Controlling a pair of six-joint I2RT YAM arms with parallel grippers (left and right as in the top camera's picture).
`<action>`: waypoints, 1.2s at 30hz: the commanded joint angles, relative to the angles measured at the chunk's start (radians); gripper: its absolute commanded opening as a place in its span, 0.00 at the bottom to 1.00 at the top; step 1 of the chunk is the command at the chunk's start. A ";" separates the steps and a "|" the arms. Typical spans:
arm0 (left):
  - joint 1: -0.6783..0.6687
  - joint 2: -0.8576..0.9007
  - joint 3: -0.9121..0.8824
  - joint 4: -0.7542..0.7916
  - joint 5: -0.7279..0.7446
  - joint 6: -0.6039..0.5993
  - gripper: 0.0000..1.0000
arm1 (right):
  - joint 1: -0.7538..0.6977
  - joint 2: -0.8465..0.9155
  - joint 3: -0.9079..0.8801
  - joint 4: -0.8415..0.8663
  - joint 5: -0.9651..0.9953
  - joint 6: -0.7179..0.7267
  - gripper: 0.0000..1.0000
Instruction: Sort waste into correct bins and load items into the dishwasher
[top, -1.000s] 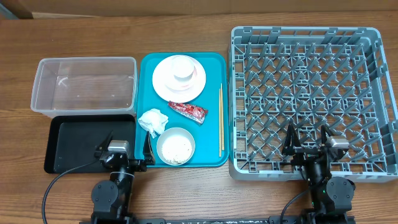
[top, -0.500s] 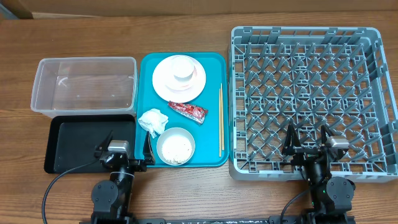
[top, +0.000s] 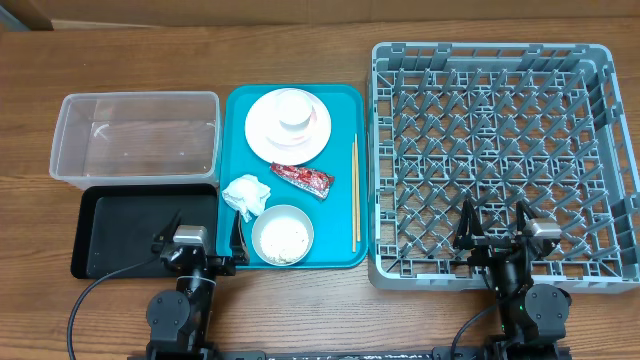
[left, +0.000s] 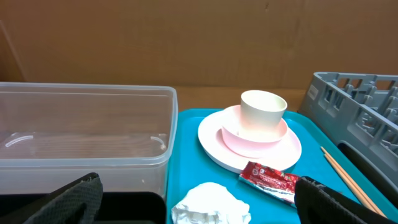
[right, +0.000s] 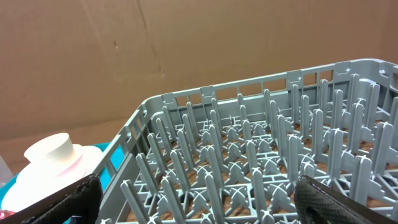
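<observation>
**Standing ready, both grippers spread wide**

At the near edge of the table, the left gripper (top: 207, 224) hangs where the black tray (top: 120, 230) meets the teal tray (top: 340, 100), jaws fully apart and holding nothing. The right gripper (top: 494, 222), just as wide and also holding nothing, sits over the near side of the dish rack (top: 500, 110). On the teal tray the cup (left: 263, 109) stands in the pink dish (left: 233, 134) on the white plate (top: 262, 135). Nearer lie the wrapper (top: 302, 177), the napkin (top: 246, 196) and the bowl (top: 282, 234) with rice scraps. The chopsticks (top: 354, 195) lie along its right edge. The clear tub (top: 140, 140) sits behind the black tray.
</observation>
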 joint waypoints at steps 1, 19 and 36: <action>0.004 -0.010 -0.006 -0.001 0.043 -0.034 1.00 | -0.003 -0.010 -0.011 0.006 0.000 -0.001 1.00; 0.004 0.163 0.494 -0.339 0.269 -0.322 1.00 | -0.003 -0.010 -0.011 0.006 0.000 -0.001 1.00; 0.004 1.321 1.542 -1.339 0.329 -0.158 0.72 | -0.003 -0.010 -0.011 0.006 0.000 -0.001 1.00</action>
